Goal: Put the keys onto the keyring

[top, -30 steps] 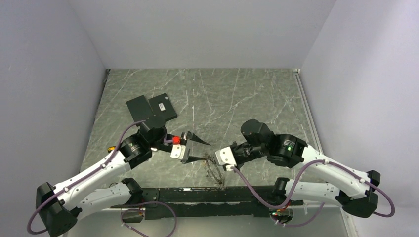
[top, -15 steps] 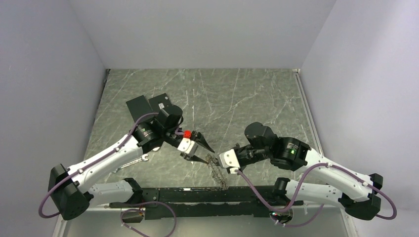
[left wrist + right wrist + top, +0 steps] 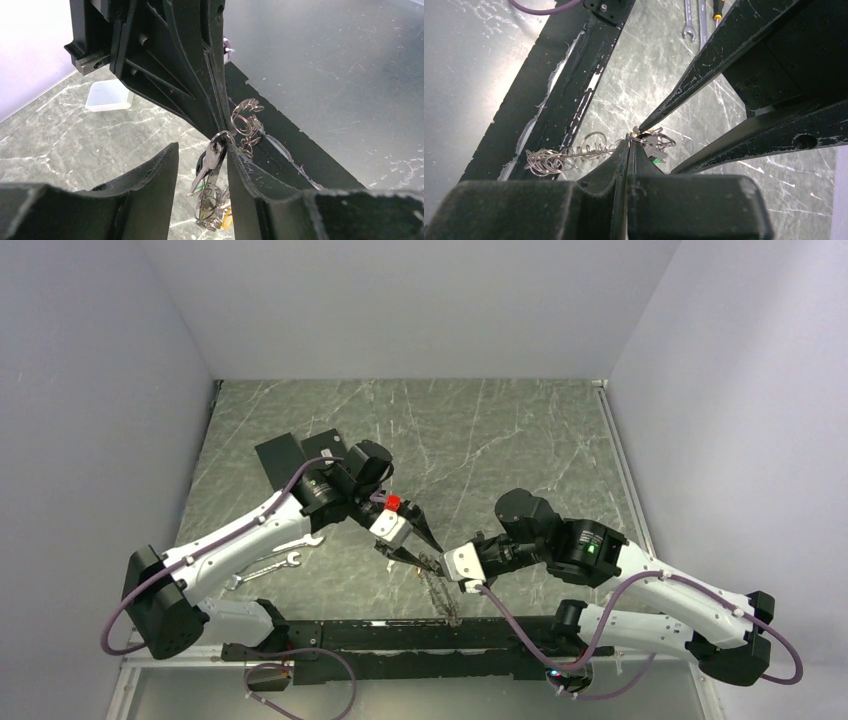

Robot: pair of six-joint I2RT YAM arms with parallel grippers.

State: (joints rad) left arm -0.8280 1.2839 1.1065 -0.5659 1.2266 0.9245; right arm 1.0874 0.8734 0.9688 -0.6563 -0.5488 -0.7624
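Has turned the left claw [image 3: 200, 150] since a second ago, at mid-frame in the overhead view, up against the right claw [image 3: 629, 145]. Stands partly open there, fingers either side of the keys [image 3: 212, 160]. Pinches the keyring [image 3: 245, 122] in the closed right claw, keys dangling from it over the worktop [image 3: 480, 440]. Trails the chain toward the lower centre of the overhead view.

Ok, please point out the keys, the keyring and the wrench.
keys [image 3: 210, 161]: left wrist view, silver blade.
keyring [image 3: 596, 148]: right wrist view, chain loop.
wrench [image 3: 288, 561]: top view, open end.
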